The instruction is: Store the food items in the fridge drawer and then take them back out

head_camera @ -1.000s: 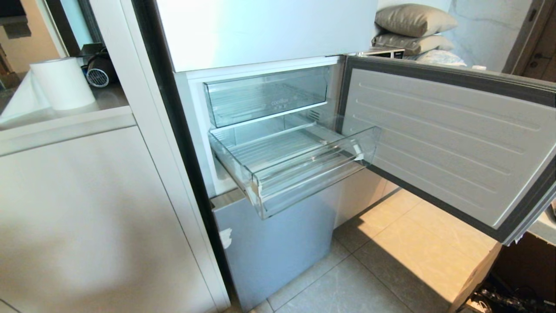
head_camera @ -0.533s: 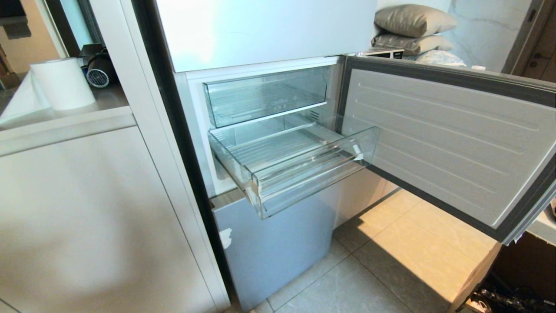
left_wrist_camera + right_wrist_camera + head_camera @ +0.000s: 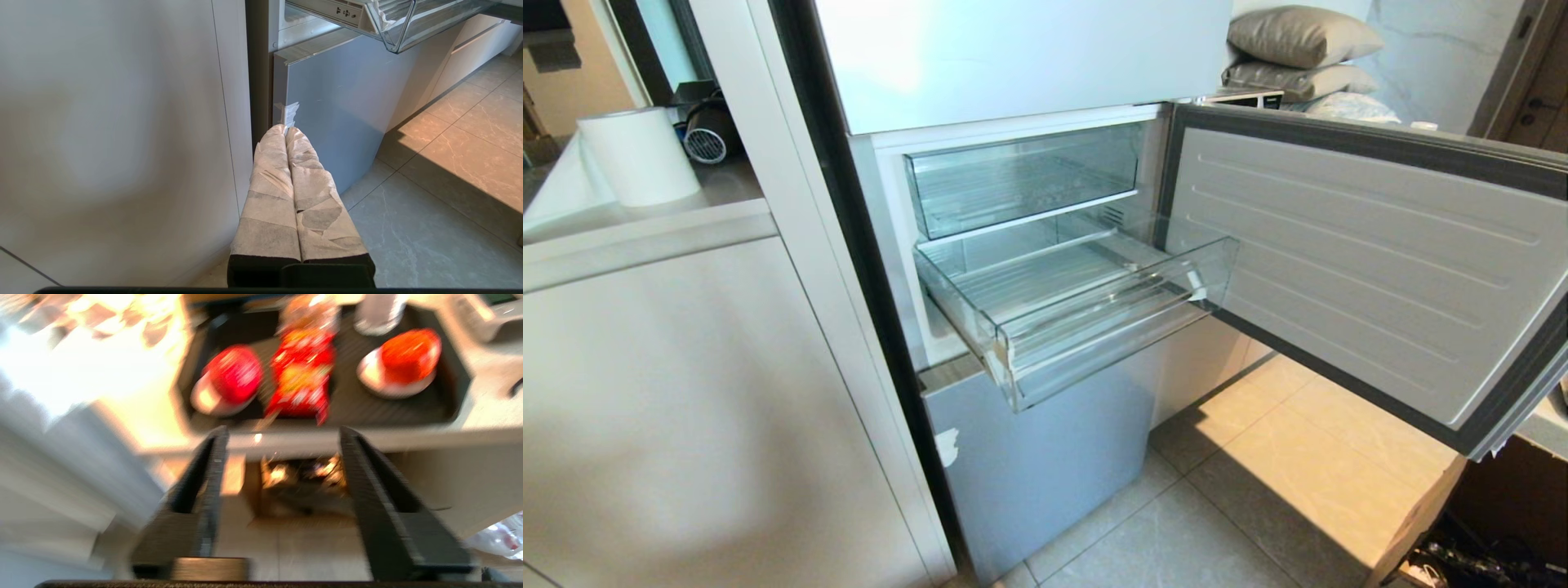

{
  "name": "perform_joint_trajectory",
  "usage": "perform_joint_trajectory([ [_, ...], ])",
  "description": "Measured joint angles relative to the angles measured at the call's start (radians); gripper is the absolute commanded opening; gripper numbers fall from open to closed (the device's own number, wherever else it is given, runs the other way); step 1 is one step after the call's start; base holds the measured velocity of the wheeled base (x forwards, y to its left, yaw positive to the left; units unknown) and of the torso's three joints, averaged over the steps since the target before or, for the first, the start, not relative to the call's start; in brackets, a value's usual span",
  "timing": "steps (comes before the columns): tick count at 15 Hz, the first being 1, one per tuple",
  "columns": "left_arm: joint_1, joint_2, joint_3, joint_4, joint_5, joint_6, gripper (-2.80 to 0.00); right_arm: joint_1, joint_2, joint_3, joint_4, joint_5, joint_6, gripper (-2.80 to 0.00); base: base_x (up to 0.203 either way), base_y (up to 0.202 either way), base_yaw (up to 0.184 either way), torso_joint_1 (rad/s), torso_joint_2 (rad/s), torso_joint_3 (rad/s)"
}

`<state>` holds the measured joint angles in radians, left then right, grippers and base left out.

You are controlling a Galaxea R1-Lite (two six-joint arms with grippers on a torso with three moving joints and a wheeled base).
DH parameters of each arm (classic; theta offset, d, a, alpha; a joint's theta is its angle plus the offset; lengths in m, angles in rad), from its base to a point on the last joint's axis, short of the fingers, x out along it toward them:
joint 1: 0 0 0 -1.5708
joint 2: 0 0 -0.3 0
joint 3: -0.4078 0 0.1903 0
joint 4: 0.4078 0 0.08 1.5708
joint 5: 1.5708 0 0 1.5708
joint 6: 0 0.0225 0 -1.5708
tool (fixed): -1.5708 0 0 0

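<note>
Comparing the head view with a second ago, we find nothing changed: the fridge drawer [image 3: 1086, 314] stays pulled out and bare beneath the upper clear bin [image 3: 1021, 180], the fridge door [image 3: 1347, 261] swung wide to the right.

Our left end effector [image 3: 286, 130] hangs low beside the cabinet panel [image 3: 114, 134], its cloth-wrapped fingers [image 3: 269, 196] pressed together, clenched on nothing.

Our right end effector [image 3: 282, 435] is released, its black fingers [image 3: 204, 486] standing apart with nothing between them, just short of the tabletop edge [image 3: 408, 437]. Beyond it, a dark tray [image 3: 453, 396] holds two red fruits [image 3: 237, 373] [image 3: 408, 353] on small plates, with a red snack packet [image 3: 302, 375] between them.
</note>
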<state>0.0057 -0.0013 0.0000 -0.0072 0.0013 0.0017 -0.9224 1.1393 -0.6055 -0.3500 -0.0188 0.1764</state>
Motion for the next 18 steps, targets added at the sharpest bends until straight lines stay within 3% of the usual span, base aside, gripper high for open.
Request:
perform_joint_trajectory([
  [5,0.000,0.000,0.000,0.000,0.000,0.000,-2.80,-0.099,0.302,-0.100,-0.176,0.012,-0.007,0.00,0.000,0.000,0.000,0.000,0.00,0.000],
  [11,0.000,0.000,0.000,0.000,0.000,0.000,-2.80,-0.161,0.542,-0.280,-0.208,-0.036,-0.096,0.00,0.000,0.000,0.000,0.000,0.00,0.000],
  [18,0.000,0.000,0.000,0.000,0.000,0.000,-2.80,-0.293,0.812,-0.454,-0.240,-0.050,-0.166,0.00,0.000,0.000,0.000,0.000,0.00,0.000],
])
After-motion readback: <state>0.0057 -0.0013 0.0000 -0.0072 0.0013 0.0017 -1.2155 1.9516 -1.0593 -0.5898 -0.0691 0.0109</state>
